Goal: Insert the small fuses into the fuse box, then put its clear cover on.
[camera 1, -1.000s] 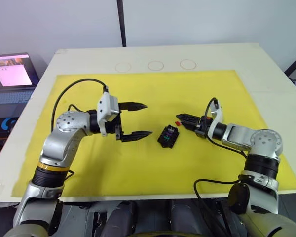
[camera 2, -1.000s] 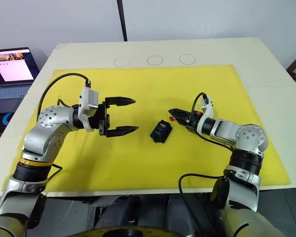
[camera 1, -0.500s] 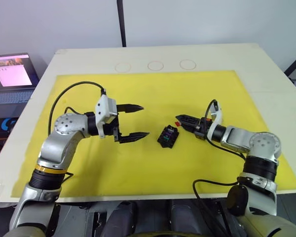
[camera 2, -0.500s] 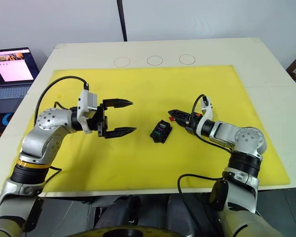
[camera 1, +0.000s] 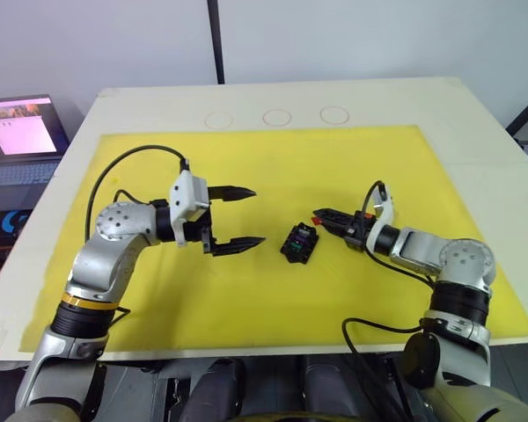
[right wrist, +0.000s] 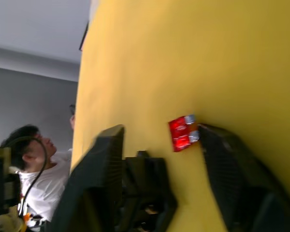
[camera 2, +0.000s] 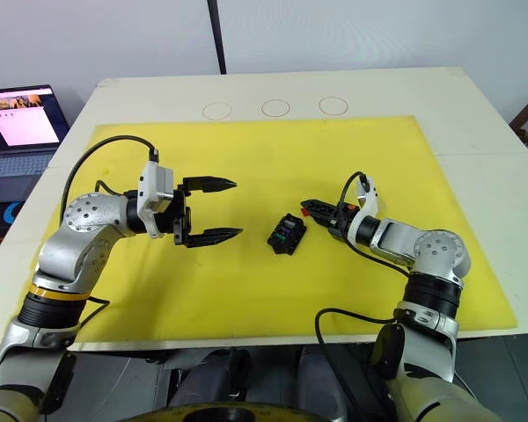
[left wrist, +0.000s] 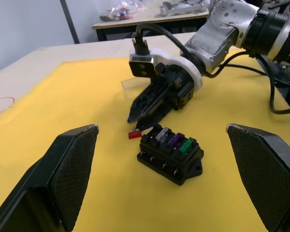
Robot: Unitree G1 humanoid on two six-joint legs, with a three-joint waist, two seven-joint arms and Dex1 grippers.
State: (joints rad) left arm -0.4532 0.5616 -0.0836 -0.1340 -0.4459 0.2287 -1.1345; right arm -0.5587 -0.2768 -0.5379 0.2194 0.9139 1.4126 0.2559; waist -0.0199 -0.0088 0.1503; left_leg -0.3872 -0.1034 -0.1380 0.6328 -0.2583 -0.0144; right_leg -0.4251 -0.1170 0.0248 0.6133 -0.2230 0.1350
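Observation:
The black fuse box [camera 1: 301,243] lies in the middle of the yellow mat [camera 1: 273,167], with a grey, a purple and a green fuse standing in its slots [left wrist: 170,140]. A red fuse [right wrist: 182,132] lies flat on the mat just beyond the box. My right gripper [camera 1: 320,216] is low over the mat, closing, its fingers on either side of the red fuse, one fingertip [right wrist: 208,133] against it. My left gripper [camera 1: 255,215] hovers wide open to the left of the box, holding nothing. A pale transparent piece [left wrist: 130,88], apparently the clear cover, lies behind the right gripper.
The mat covers a white table [camera 1: 396,101] marked with three drawn circles [camera 1: 277,116] at the back. A laptop [camera 1: 18,132] sits off the table's left side. A black pole [camera 1: 216,40] rises behind the table. A person [right wrist: 29,145] is in the background.
My left gripper has drawn back slightly to the left, still open. My right gripper has edged a little closer to the red fuse and the box.

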